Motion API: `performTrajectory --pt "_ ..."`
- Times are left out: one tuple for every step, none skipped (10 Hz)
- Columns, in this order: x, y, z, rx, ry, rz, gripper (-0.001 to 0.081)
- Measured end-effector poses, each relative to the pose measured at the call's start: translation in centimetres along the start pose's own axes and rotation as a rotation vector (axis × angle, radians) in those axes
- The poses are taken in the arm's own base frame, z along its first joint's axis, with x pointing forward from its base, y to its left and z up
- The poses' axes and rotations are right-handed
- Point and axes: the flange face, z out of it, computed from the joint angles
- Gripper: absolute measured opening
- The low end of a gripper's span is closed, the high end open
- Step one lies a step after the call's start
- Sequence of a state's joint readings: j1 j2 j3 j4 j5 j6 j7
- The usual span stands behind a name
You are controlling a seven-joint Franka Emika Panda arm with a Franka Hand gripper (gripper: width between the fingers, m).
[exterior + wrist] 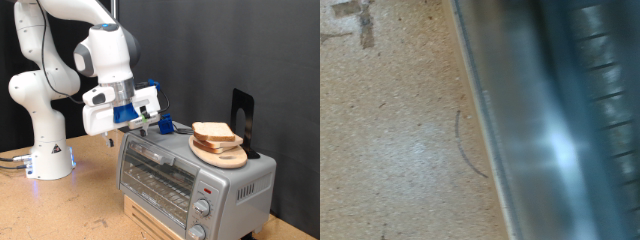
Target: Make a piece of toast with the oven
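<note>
1. At the exterior view's left, the arm's white base (45, 155) was seen standing on the wooden table (90, 205), with cables trailing off its foot.

2. Further right, the gripper (150, 122) was found hovering just above the front left corner of the oven (190, 175), its fingers pointed down. The claw stood wide open. Nothing was seen held between them.

3. The oven's glass door (158, 180) was seen shut, with a wire rack faintly visible behind it and two round knobs (203, 208) at the front's right end.

4. At the right, two slices of bread were seen resting on a round wooden board (225, 153) on top of the oven, well apart from the gripper. It was judged that the bread had not yet been put inside.

5. In the wrist view, only a blurred silver edge of the oven (555, 130) beside the speckled tabletop (390, 130) was shown; no fingers were visible there.

6. The step in hand was judged to be an approach to the oven. To do it well, the descent would best be kept slow and square to the metal edge, so that the board above is not jolted.
</note>
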State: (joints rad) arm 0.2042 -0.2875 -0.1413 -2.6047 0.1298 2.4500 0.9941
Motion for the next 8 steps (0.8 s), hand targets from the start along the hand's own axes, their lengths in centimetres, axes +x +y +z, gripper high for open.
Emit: performTrajectory --pt "0.6 0.3 0.5 0.003 0.019 0.003 0.0800" --pt "1.3 0.6 0.4 -0.002 0.037 0.003 0.0800" --pt "2.3 1.2 0.3 -0.014 0.058 0.008 0.0800" --pt "3.4 1.9 0.3 -0.029 0.079 0.018 0.0800" --pt "4.6 2.7 0.5 -0.043 0.096 0.029 0.0800" --pt "5.6 3.3 0.8 -0.053 0.104 0.045 0.0800" --pt "6.5 3.9 1.1 -0.059 0.107 0.063 0.0800" --pt "7.1 4.4 1.5 -0.064 0.108 0.078 0.0800"
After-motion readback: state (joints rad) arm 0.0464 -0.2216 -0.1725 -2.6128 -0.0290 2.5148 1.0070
